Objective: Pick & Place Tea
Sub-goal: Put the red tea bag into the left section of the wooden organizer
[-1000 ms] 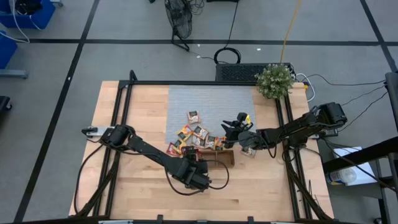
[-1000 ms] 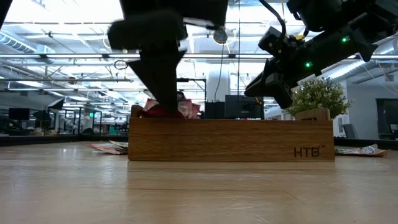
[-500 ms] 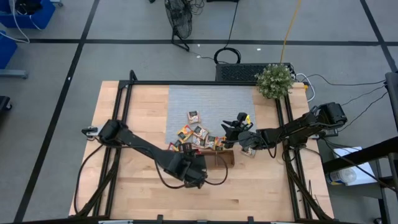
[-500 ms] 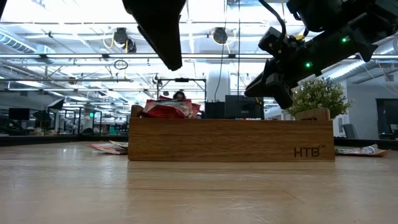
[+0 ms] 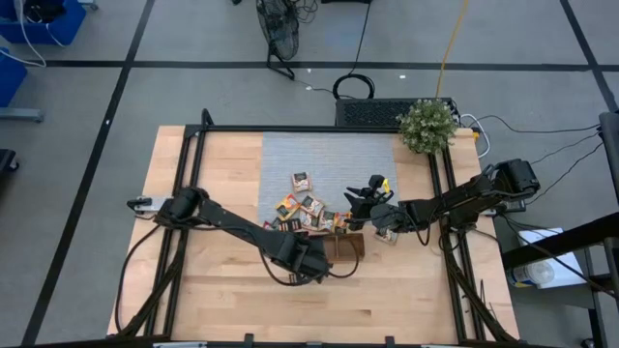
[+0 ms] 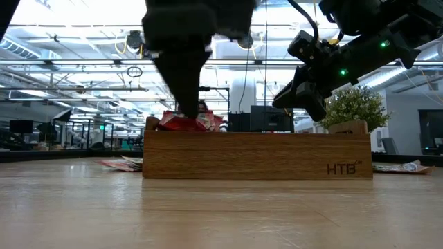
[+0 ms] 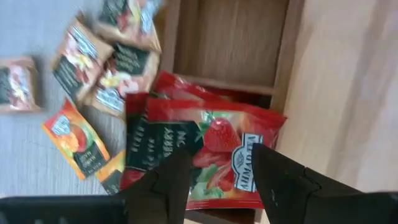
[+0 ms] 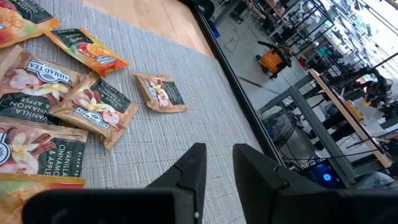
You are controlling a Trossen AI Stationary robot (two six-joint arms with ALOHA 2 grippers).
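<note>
Several tea packets lie loose on the grey mat (image 5: 305, 208), orange and pale ones in the right wrist view (image 8: 93, 102). Red packets (image 7: 211, 118) lie stacked in the end compartment of the wooden tray (image 5: 340, 246), sticking up above its rim (image 6: 183, 123). My left gripper (image 7: 219, 154) is open and reaches down over that stack (image 6: 183, 104), one finger on each side of the top strawberry packet's middle. My right gripper (image 8: 217, 149) hovers open above the mat's right part (image 5: 366, 198), holding nothing. My left gripper comes at the top red strawberry packet (image 7: 217, 134) from above, pointing down, its open fingers (image 7: 171, 180) across the packet. The packet lies flat on the others in the tray. I cannot tell whether the fingertips touch it.
The tray's middle compartment (image 7: 230, 37) shows bare wood. A potted plant (image 5: 427, 124) stands at the table's far right corner. Black frame rails run along the table's edges. Bare wood lies near the table's near edge (image 6: 221, 214).
My left gripper was down at the tray a second ago, rose well clear of it, and has come back down over the red packets at the tray's left end. The red packets stay in the tray.
</note>
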